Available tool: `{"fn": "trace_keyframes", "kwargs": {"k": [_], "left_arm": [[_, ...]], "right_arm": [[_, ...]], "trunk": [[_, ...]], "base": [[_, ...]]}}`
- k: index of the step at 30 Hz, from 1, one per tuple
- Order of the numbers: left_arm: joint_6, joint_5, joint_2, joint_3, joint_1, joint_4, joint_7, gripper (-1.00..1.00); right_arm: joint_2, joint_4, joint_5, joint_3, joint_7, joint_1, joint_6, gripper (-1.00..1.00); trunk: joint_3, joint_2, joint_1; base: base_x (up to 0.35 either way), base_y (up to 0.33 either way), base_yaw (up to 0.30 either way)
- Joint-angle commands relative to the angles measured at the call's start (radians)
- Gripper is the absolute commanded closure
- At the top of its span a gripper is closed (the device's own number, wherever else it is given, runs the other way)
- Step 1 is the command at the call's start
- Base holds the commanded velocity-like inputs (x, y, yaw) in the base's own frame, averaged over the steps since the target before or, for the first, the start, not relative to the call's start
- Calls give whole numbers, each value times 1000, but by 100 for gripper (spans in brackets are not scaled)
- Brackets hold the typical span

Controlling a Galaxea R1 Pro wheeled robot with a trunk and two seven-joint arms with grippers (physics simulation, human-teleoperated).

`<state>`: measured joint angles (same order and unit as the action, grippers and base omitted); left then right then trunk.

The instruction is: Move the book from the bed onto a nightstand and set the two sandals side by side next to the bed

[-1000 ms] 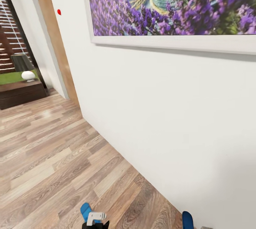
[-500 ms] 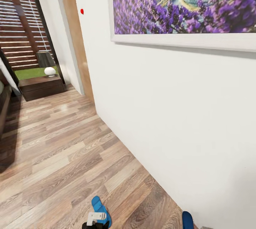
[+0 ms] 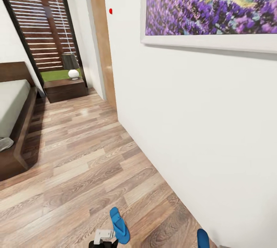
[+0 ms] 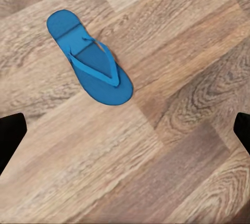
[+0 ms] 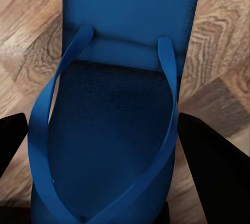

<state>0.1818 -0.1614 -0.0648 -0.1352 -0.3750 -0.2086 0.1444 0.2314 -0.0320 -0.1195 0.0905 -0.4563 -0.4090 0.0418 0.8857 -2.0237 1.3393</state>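
Note:
One blue sandal [image 3: 119, 225] lies flat on the wood floor, just past my left gripper [image 3: 104, 241]. In the left wrist view that sandal [image 4: 88, 60] rests on the planks beyond the left gripper [image 4: 125, 135], which is open and holds nothing. My right gripper [image 5: 112, 156] is shut on the other sandal [image 5: 112, 94], whose sole and straps sit between the dark fingers [image 5: 216, 169]. The tip of that sandal [image 3: 202, 238] pokes up at the head view's lower edge. The bed [image 3: 17, 132] stands at the left, and the nightstand [image 3: 64, 88] beyond it. The book is out of view.
A white wall [image 3: 200, 125] with a large lavender picture [image 3: 215, 5] runs close along my right. A lamp [image 3: 71, 65] stands on the nightstand by the tall window [image 3: 42, 36]. Open floor [image 3: 84, 152] stretches between bed and wall. A pale grey item [image 3: 5, 143] lies on the mattress edge.
The camera has turned left, bringing the bed and more of the window into view. The floor sandal shows more fully. Both grippers stay as they were.

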Motion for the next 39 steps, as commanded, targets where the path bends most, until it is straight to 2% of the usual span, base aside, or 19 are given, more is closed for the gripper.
{"fn": "trace_keyframes", "kwargs": {"k": [1,13,23,39], "left_arm": [[4,-10,0,-7,-1,1,1,-100],[4,-10,0,-7,-1,1,1,-100],[4,-10,0,-7,-1,1,1,-100],[4,-10,0,-7,-1,1,1,-100]], "right_arm": [[0,1,-3,8,-5,-1,1,100],[0,1,-3,8,-5,-1,1,100],[0,1,-3,8,-5,-1,0,100],[0,1,-3,8,-5,-1,0,100]], "trunk": [[1,0,0],[1,0,0],[1,0,0],[6,0,0]], "base": [[122,-29,57],[228,-98,8],[92,-76,5],[12,-11,251]]}}
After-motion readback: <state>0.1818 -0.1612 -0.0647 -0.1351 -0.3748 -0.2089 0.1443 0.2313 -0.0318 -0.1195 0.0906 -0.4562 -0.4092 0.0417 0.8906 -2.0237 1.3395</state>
